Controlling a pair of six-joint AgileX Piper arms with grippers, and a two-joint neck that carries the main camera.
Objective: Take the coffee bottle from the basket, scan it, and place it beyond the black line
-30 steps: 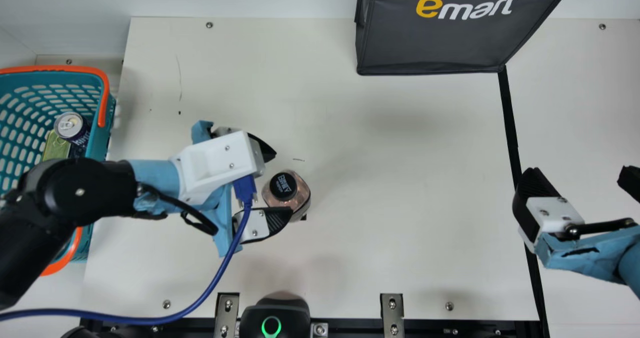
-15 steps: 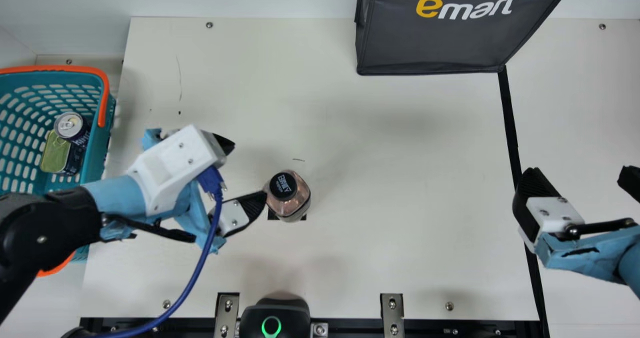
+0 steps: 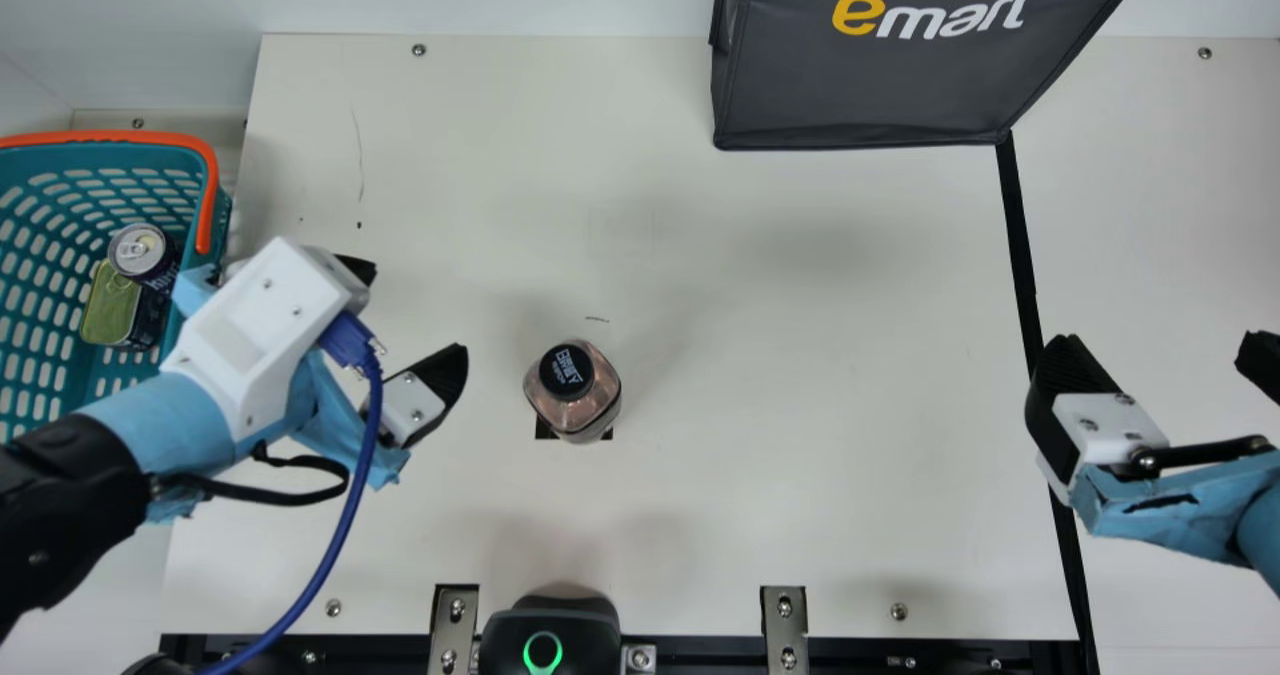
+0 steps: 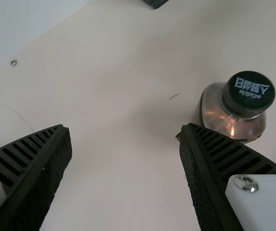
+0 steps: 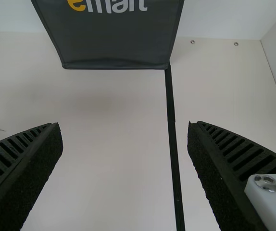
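Back toward the basket [image 3: 100, 158] my left tool [image 3: 420, 311] has gone, open and empty. The coffee bottle [image 3: 575, 393] stands on the worktop [image 3: 780, 475]. My right tool [image 3: 1156, 349], open too, should come in slowly and squeeze softly so it won't tip.

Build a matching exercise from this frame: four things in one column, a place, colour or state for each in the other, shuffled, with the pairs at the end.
Things:
1. Coffee bottle
2. Drink can
3. Left gripper
4. Shopping bag

Descriptions:
A. Open, nothing between the fingers
B. Dark gray with a yellow and white print
C. Inside the teal basket
D. Upright on the table, dark cap on

Pairs: 1-D, 2-C, 3-A, 4-B
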